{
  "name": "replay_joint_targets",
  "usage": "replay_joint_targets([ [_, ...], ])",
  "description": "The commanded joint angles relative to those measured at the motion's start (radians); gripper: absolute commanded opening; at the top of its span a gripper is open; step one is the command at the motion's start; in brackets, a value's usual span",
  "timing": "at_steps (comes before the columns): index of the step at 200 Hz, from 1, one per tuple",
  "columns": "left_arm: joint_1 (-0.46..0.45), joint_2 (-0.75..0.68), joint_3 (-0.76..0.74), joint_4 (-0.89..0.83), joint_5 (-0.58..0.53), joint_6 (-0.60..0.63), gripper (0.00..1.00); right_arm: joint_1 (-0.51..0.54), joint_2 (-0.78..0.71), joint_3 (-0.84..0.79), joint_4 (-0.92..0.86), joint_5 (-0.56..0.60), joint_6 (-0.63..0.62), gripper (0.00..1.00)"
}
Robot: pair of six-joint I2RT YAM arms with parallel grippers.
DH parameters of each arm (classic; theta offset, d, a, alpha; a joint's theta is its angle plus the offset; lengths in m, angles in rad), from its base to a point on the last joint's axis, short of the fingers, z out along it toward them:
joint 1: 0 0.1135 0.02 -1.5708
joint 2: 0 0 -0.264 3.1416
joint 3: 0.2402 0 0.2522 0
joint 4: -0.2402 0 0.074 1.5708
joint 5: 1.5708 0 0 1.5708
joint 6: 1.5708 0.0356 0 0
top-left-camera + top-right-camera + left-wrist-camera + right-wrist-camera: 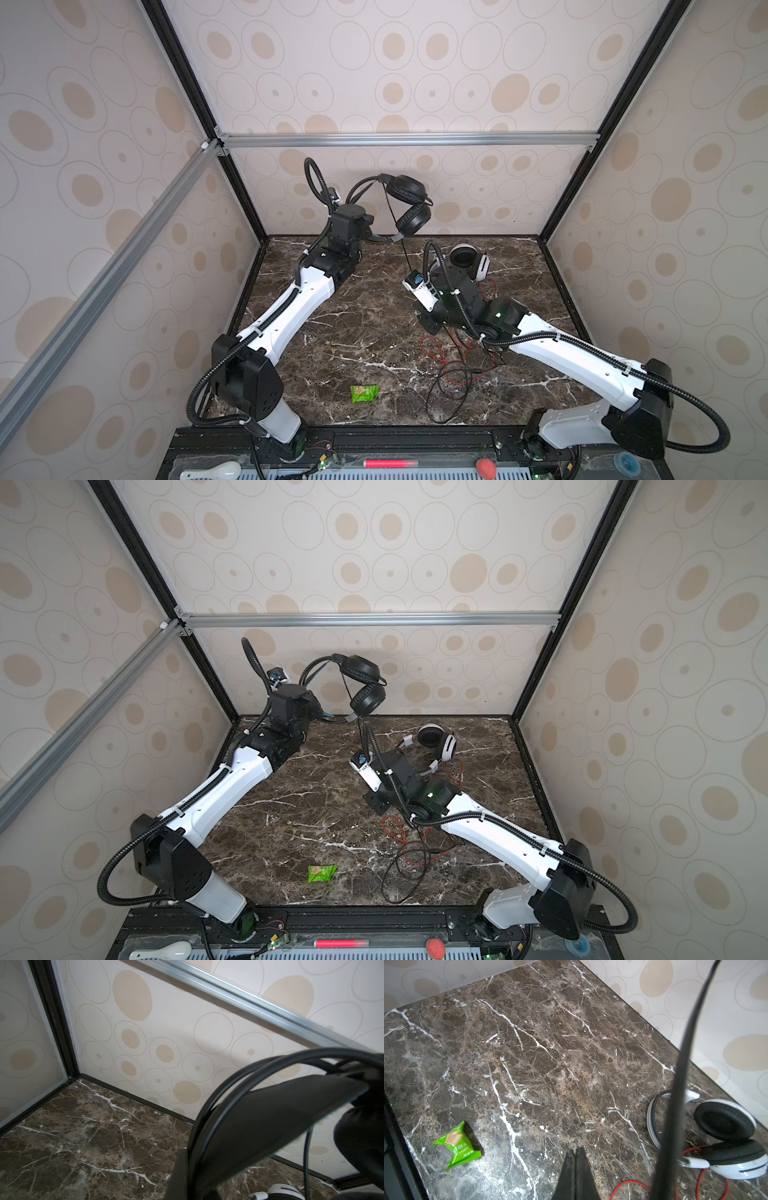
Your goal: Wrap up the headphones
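The black headphones (409, 203) hang in the air at the back. My left gripper (371, 232) is shut on their headband (270, 1115). Their thin black cable (395, 220) drops past the right wrist and ends in loose loops on the table (440, 399). The white headphones (469, 259) with black cushions (726, 1126) lie at the back right, behind the right arm. My right gripper (430, 326) points down just over the table with its jaws pressed together (575, 1152). A sliver of the red cable (629, 1183) shows at its tip.
A green snack wrapper (364, 392) lies near the front middle of the marble table (332, 332). Red and black cable loops (453, 370) tangle under the right forearm. Walls and frame posts (249, 208) close in the back and sides.
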Motion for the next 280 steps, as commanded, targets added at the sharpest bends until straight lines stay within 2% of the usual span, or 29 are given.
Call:
replay_joint_targets([
  [1, -0.015, -0.006, -0.013, 0.083, -0.077, 0.033, 0.00, 0.023, 0.035, 0.087, -0.072, 0.045, -0.068, 0.00],
  [84, -0.035, 0.012, -0.082, 0.076, -0.057, 0.044, 0.00, 0.033, 0.095, 0.295, -0.185, 0.024, -0.129, 0.00],
  [121, -0.040, -0.002, -0.120, 0.088, 0.012, 0.207, 0.00, 0.034, 0.135, 0.383, -0.279, 0.088, -0.199, 0.00],
  [155, -0.041, -0.036, -0.147, 0.044, 0.020, 0.380, 0.00, 0.033, 0.133, 0.387, -0.310, 0.161, -0.265, 0.06],
  [188, -0.041, -0.093, -0.186, 0.007, 0.137, 0.520, 0.00, 0.031, 0.142, 0.401, -0.320, 0.217, -0.306, 0.12],
  [245, -0.041, -0.218, -0.274, -0.033, 0.391, 0.640, 0.00, 0.032, 0.157, 0.424, -0.314, 0.298, -0.385, 0.14],
  [263, -0.040, -0.230, -0.274, -0.063, 0.382, 0.638, 0.00, 0.031, 0.158, 0.435, -0.310, 0.320, -0.386, 0.13],
  [280, -0.024, -0.244, -0.269, -0.080, 0.374, 0.599, 0.00, 0.030, 0.124, 0.423, -0.294, 0.263, -0.347, 0.18],
])
